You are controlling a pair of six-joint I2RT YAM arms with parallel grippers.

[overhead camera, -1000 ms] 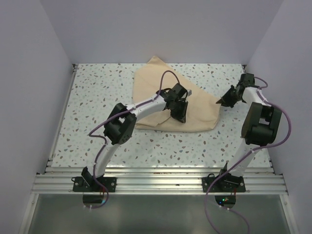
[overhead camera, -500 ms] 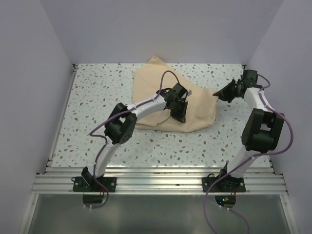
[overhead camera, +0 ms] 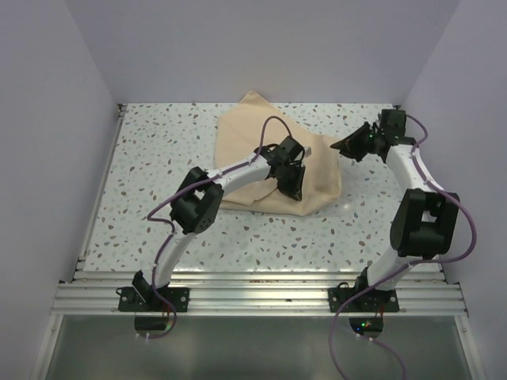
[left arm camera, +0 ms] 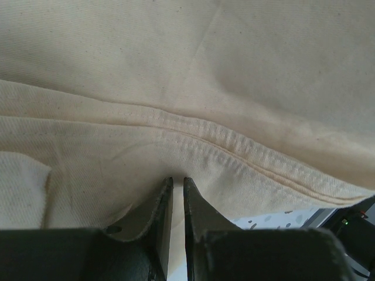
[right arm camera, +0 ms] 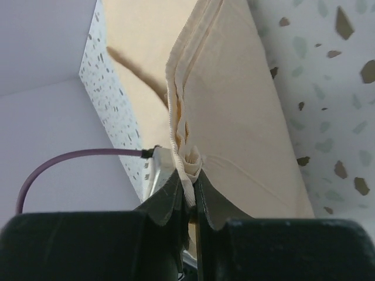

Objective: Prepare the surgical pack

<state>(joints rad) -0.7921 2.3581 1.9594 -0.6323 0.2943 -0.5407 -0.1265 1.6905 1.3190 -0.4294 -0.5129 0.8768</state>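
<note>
The surgical pack (overhead camera: 247, 127) lies far-centre on the tabletop (overhead camera: 158, 158), its right corner raised and pinched in the right claw (overhead camera: 344, 146). The left claw (overhead camera: 293, 187), pressed almost together, bears on it close to its near edge, right of centre; whether it nips cloth I cannot tell. This looks like a fold in progress. The next move would be to carry that corner leftward and lay it flat.

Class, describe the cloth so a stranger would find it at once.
Start at the speckled table. Toward its far side lies a big tan cloth, partly folded. It is the only fabric there, one corner pinched by the right gripper.
</note>
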